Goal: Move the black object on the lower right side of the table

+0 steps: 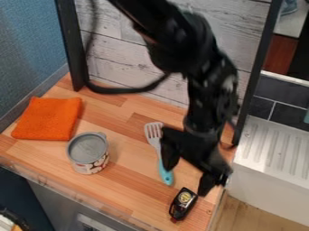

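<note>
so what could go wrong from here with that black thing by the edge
The black object lies near the front right corner of the wooden table, so a nudge toward the edge might tip it off.

The gripper hangs close by with its jaws open, and one of them looks near enough to bump the object.

The spatula has its blue handle beside the other jaw, so a sideways move could catch or drag it.

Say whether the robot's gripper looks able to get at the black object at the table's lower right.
Probably yes: the gripper hangs open close to the black object, and nothing lies on top of it. The blue spatula handle ends nearby, though, so a finger might brush it.
</note>
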{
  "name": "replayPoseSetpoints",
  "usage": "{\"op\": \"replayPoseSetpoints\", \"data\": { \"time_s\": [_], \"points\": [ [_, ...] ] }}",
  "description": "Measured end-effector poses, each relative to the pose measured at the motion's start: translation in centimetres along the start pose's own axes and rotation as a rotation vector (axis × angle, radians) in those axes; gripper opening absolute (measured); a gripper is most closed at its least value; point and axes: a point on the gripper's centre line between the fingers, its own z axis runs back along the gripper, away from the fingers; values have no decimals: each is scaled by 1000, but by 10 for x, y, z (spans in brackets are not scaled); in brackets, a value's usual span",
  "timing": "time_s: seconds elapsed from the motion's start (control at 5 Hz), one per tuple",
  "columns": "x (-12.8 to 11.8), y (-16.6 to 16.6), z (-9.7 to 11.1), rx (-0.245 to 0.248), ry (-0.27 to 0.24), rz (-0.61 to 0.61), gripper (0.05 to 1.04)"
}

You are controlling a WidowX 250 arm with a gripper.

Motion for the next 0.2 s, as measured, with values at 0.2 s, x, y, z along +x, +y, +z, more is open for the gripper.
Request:
{"op": "replayPoseSetpoints", "data": {
  "time_s": [0.2],
  "points": [
    [-3, 1, 26, -22, -69, 84, 1002]
  ]
}}
